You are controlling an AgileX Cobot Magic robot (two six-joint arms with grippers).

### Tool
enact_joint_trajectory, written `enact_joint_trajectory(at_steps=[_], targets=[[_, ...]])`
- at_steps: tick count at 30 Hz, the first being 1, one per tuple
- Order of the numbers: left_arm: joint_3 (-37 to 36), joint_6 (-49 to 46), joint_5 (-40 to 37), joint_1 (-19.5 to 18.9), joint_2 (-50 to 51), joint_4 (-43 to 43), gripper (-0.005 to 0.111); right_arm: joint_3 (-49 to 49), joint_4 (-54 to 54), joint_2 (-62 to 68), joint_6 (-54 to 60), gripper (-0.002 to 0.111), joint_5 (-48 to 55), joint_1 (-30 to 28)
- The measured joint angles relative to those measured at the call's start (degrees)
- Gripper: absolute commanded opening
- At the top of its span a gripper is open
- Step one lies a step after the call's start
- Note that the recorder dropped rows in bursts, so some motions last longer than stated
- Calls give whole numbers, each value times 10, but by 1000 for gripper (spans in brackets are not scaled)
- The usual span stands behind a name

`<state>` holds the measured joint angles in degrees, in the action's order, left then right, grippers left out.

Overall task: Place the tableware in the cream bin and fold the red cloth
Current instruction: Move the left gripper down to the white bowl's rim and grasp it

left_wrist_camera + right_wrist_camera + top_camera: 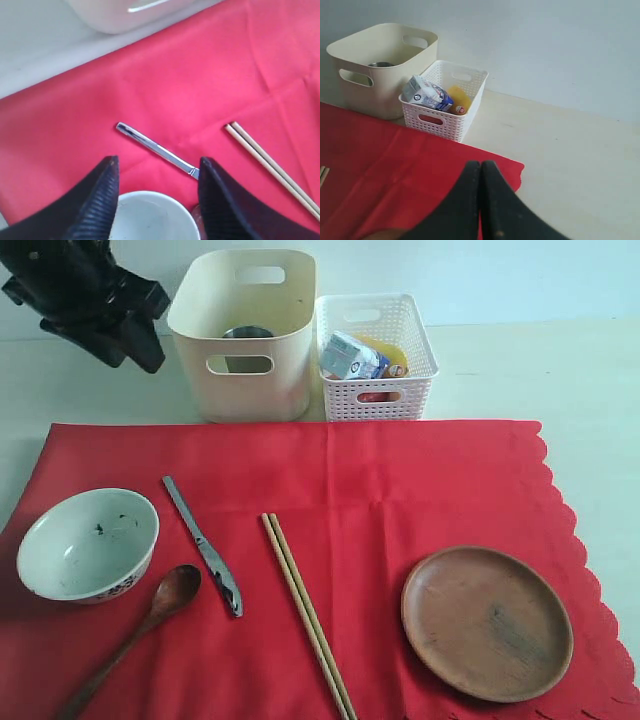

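One bowl (88, 543) first: sitting at eight o'clock on the red cloth (400, 480), just under the left gripper (159, 161), spread wide and nearer. Seeing the right gripper (480, 165) pressed together, well apart. Probably heading for the cream bin (270, 400), one o'clock from it.

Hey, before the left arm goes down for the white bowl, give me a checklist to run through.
1. Left gripper open, white bowl seen between its fingers: ok.
2. Bowl upright on red cloth: ok.
3. Cream bin has room, only steel cup seen inside: ok.
4. Right gripper shut, holding nothing: ok.
5. Cloth cleared for folding: not ok; knife, spoon, chopsticks, plate lie on it.
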<state>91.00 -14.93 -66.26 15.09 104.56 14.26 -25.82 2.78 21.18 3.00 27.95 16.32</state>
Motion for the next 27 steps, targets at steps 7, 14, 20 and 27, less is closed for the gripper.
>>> enact_joint_trajectory(at_steps=[7, 14, 20, 27], targets=[[-89, 0, 29, -50, -45, -2, 49, 0, 0, 0, 0, 0, 0, 0], [-169, 0, 69, -94, -70, -2, 49, 0, -4, 0, 0, 0, 0, 0], [-236, 0, 104, -99, -72, -2, 49, 0, -12, 0, 0, 0, 0, 0], [-310, -8, 169, -99, -73, -2, 49, 0, -13, 0, 0, 0, 0, 0]])
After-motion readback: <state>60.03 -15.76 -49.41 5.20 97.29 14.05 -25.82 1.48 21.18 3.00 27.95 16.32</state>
